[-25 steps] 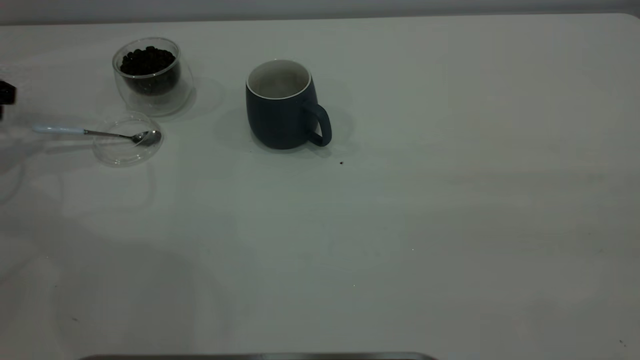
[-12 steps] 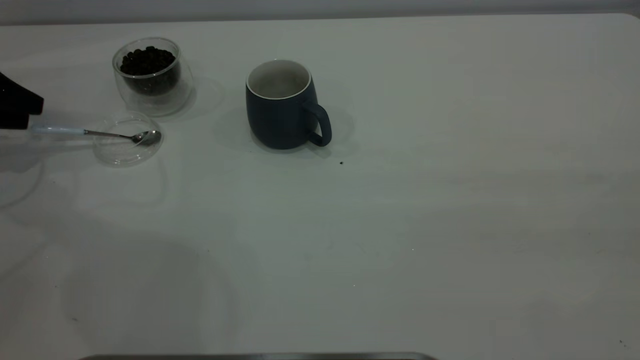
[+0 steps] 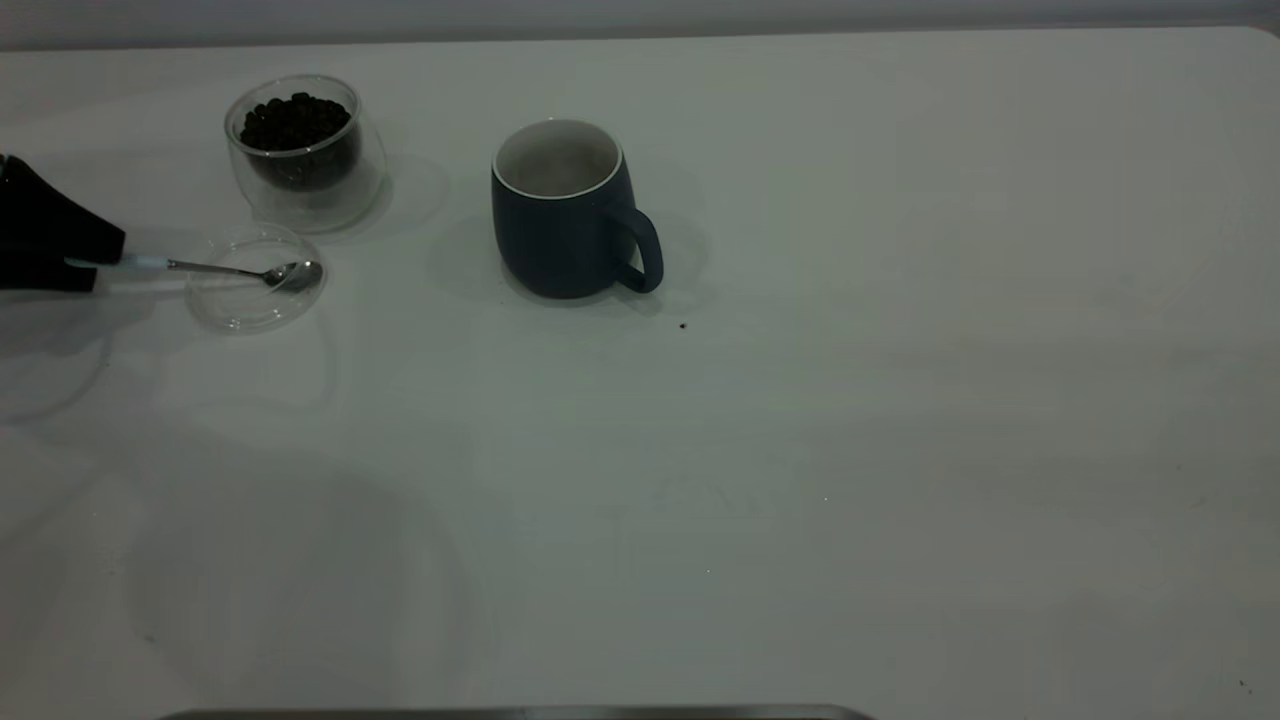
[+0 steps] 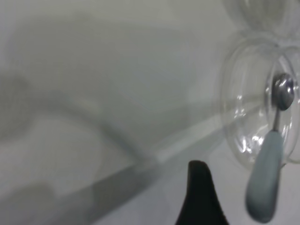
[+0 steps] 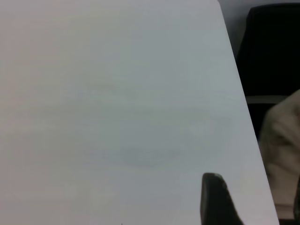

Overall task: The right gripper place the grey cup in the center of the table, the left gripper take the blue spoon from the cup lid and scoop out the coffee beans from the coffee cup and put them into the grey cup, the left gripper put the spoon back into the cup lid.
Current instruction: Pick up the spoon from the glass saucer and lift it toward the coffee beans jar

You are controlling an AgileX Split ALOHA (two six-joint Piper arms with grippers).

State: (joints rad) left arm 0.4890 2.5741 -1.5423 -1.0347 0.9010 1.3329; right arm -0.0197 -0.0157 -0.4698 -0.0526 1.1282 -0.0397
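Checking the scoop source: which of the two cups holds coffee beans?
The clear glass coffee cup, full of dark coffee beans. The grey cup shows only its white inside.

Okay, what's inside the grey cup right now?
Nothing visible: the grey cup shows only its white inner wall, no beans. Its bottom is hidden by the rim from this angle. The coffee beans all sit in the coffee cup.

I see no readable text, no labels or brands on mug [image 3: 560, 225], glass cup [image 3: 305, 150], table [image 3: 800, 450]
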